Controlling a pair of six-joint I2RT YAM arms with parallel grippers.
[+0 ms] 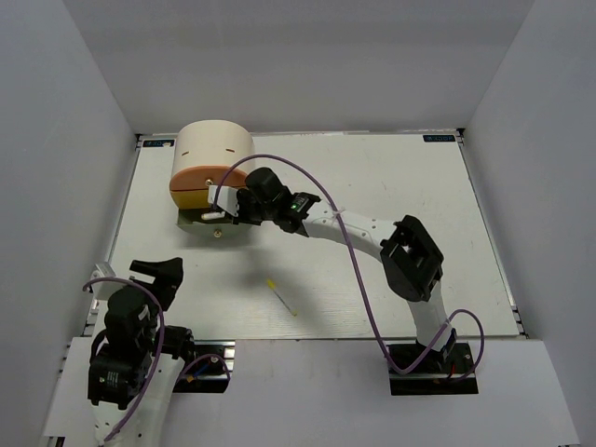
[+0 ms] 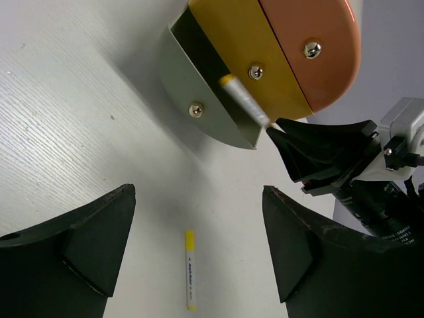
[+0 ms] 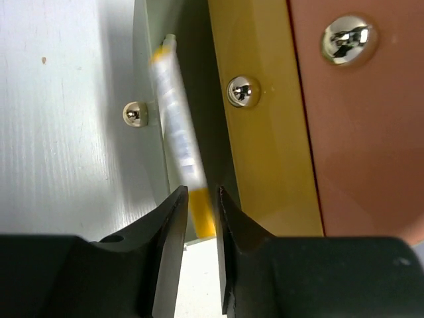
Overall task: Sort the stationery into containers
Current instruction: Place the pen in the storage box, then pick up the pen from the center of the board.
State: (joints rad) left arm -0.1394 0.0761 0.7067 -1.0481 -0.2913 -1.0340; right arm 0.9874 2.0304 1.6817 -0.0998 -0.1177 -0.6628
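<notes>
Right hand (image 3: pixel 199 197) pinching white pen (image 3: pixel 173 126) over edge of open drawer (image 2: pixel 215 126), left hand (image 2: pixel 197 193) spread wide, empty, left of loose pen (image 2: pixel 190 268)

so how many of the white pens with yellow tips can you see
2. One pen lies loose on the table; the other pen is gripped in the right claw, slanting into the open drawer. More may be hidden inside the drawers.

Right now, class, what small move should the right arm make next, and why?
Probably open the right tool to release the pen. The tool pinches the pen's yellow end, and the pen's other end lies over the opening of the pulled-out bottom drawer, beside the yellow drawer, so it would likely drop inside.
</notes>
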